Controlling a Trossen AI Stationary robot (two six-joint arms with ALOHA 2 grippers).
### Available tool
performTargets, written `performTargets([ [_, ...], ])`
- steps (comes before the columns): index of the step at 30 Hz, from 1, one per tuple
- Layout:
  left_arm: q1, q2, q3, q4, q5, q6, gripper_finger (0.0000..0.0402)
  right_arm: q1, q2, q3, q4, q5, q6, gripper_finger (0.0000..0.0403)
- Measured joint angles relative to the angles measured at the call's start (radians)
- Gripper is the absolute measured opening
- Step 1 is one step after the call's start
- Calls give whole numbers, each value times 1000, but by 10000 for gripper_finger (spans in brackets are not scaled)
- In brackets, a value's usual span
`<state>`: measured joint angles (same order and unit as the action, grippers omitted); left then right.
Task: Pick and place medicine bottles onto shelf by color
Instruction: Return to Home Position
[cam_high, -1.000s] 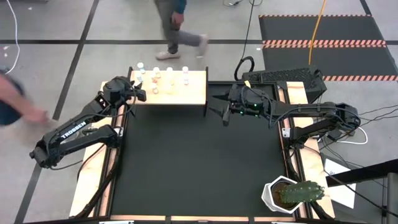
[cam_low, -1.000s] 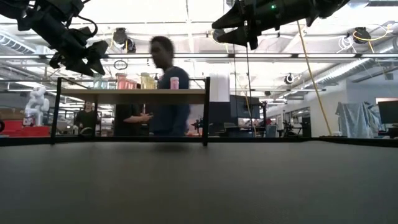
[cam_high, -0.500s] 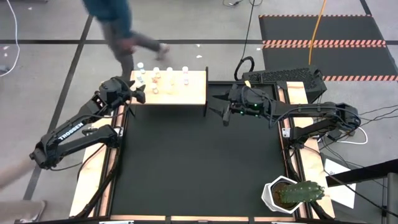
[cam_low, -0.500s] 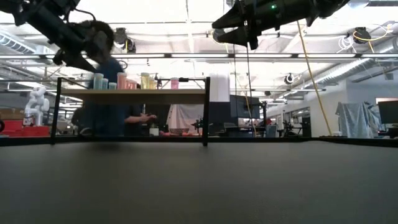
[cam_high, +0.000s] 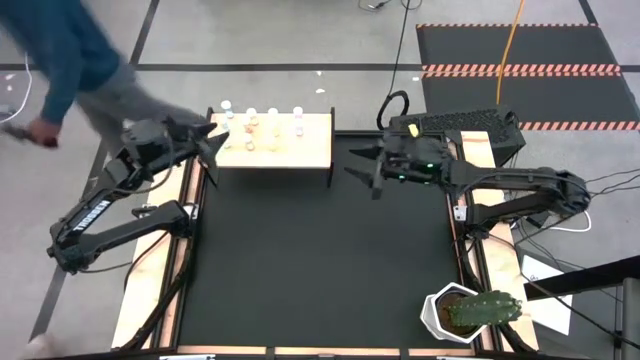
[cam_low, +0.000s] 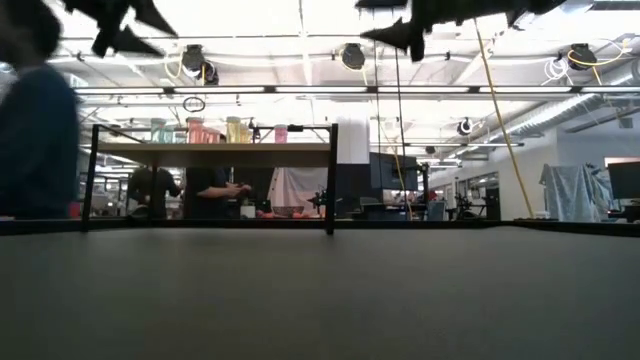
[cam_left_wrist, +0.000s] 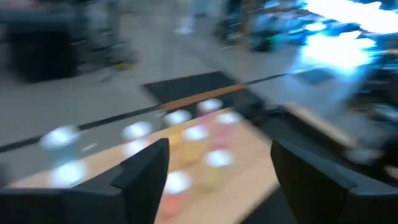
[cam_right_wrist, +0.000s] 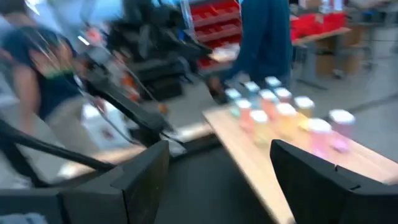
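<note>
The pale-wood shelf (cam_high: 290, 148) stands on dark legs at the table's far left. Several tiny white-capped medicine bottles (cam_high: 262, 122) stand upright on its top. In the low view they show as blue (cam_low: 158, 130), pink (cam_low: 195, 129) and yellow (cam_low: 237, 129) bodies. My left gripper (cam_high: 212, 143) hangs open high up, just off the shelf's left end, with nothing between its fingers (cam_left_wrist: 146, 171). My right gripper (cam_high: 364, 166) hangs open to the right of the shelf, pointing at it, also holding nothing (cam_right_wrist: 217, 180).
A white pot with a green cactus (cam_high: 465, 312) stands at the near right corner. A dark box (cam_high: 455, 125) lies beyond the far right edge. A person (cam_high: 70, 60) walks past the far left corner, showing blurred in the low view (cam_low: 35, 140). The black mat (cam_high: 320, 260) spreads in front of the shelf.
My left gripper has risen from the shelf's left end and drawn back toward the table's left edge, tipping toward level. My right gripper has gone up a little. The bottles have stayed upright on the shelf. The person has walked from behind the shelf to the far left.
</note>
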<state>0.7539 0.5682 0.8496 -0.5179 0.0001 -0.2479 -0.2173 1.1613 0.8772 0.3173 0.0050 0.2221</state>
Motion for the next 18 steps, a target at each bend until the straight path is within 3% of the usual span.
performTargets([
  [4, -89, 5, 18, 56, 124, -18, 228, 0, -112, 0, -32, -135, 38, 237],
  [8, -252, 35, -43, 240, 145, -46, 148, 0, -219, 0, -156, -292, 76, 150],
  [13, -461, 107, -158, 508, 126, 89, 48, 10, -352, 0, -415, -297, -49, 22],
  [16, -510, 107, -187, 472, 124, 177, 8, 5, -445, 0, -492, -290, -82, 12],
  [18, -516, 80, -208, 453, 122, 195, 8, 1, -507, 0, -529, -262, -88, 13],
])
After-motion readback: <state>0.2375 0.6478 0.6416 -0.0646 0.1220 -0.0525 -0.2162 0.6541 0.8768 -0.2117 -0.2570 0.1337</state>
